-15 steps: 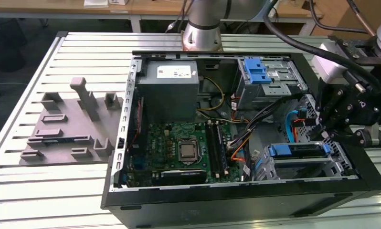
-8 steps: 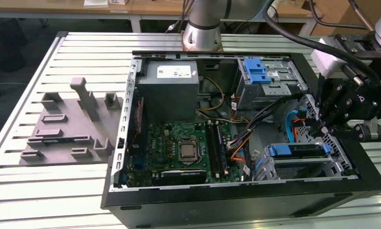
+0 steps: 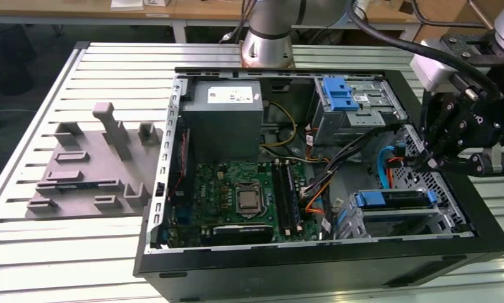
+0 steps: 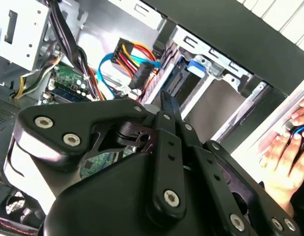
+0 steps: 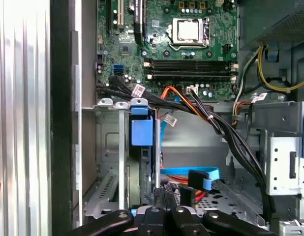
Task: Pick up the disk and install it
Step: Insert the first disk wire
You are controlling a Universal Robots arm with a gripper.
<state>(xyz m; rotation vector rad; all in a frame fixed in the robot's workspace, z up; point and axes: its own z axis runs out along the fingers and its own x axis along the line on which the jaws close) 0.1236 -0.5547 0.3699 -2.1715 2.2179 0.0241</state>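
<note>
Sitting slotted in its bay (image 3: 403,218), the disk (image 3: 393,199) lies lengthwise across the case; end effector (image 3: 433,165) fingers pressed together, empty

Open computer case (image 3: 319,259) beside grey foam tray (image 3: 92,167)

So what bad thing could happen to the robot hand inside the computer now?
The gripper hangs close to the loose blue and orange cables, so it could snag them. A person's hand rests beside the case, near the arm, and might get bumped. The disk sits in its bay; a nudge might knock it.
</note>
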